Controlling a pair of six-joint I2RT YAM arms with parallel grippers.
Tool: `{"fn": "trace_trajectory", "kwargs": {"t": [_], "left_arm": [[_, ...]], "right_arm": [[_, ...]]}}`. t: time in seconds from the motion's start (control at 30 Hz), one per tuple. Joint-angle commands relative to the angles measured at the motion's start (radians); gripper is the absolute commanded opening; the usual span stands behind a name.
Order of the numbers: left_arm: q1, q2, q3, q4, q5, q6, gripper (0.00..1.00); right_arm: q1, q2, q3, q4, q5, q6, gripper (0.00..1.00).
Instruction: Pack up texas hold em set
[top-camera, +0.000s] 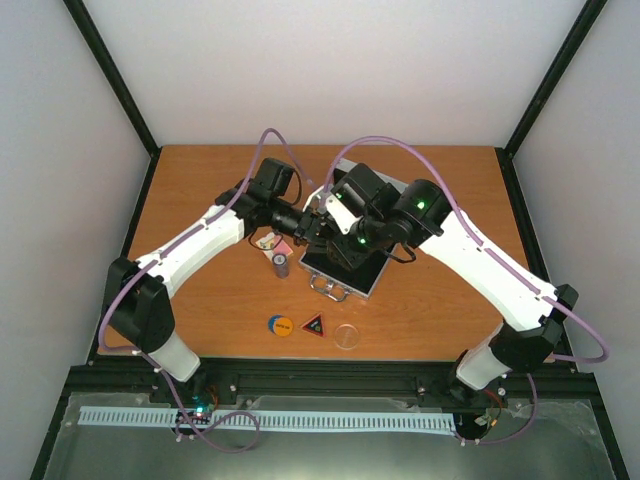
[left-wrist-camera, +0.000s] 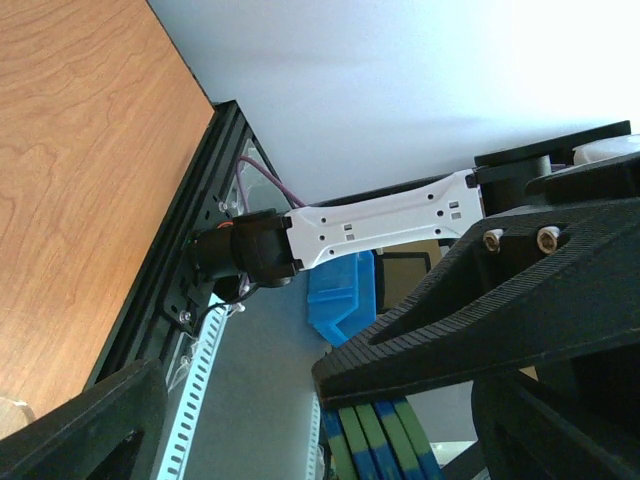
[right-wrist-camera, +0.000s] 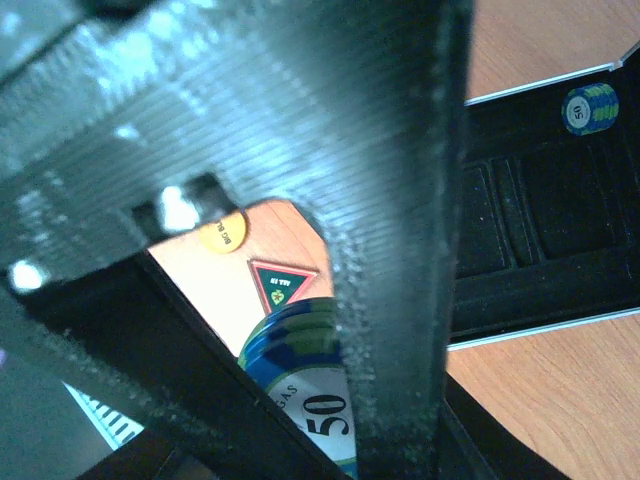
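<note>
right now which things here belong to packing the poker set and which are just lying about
Job: case, poker chips, card pack, orange disc, triangle, clear disc.
Lying about: blue bin, white slotted strip, both off the table.

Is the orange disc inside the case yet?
No, the orange disc lies on the bare table in front of the case, next to the triangle.

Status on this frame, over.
Left gripper open, close beside the right. Right gripper shut on chip stack by the open case. Orange disc, triangle, clear disc loose on table. Both arms crowd the case.
</note>
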Motion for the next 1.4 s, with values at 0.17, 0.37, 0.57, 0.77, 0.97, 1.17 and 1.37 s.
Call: {"fn": "trace_trajectory", "kwargs": {"t": [0.17,0.37,0.57,0.77,0.97,1.17,1.37], "left_arm": [[-0.009,-0.012,0.036,-0.056,0.025,0.040,0.83],[-0.009,-0.029,0.024,-0.088,0.039,0.065,0.78],[-0.009,-0.029,0.041,-0.097,0.045,0.062,0.67],[-0.016,-0.032,0.046,-0.110,0.048,0.059,0.68],[-0.034,-0.046,0.042,-0.125,0.050,0.068,0.69],[-0.045,-0.048,0.048,-0.117,0.047,0.062,0.65],[-0.055,-0.039,0.074,-0.129,0.075,0.072,0.58]], "right_arm": [[0.010,0.023,0.027,0.018,0.020,-0.014,0.03],[0.010,0.021,0.022,0.016,0.051,-0.012,0.03],[0.010,0.023,0.015,0.022,0.078,-0.012,0.03],[0.010,0.024,0.013,0.028,0.112,-0.006,0.03],[0.010,0.027,0.017,0.037,0.131,-0.007,0.03],[0.010,0.031,0.018,0.039,0.134,-0.009,0.03],[0.010,0.039,0.020,0.041,0.156,-0.008,0.03]]}}
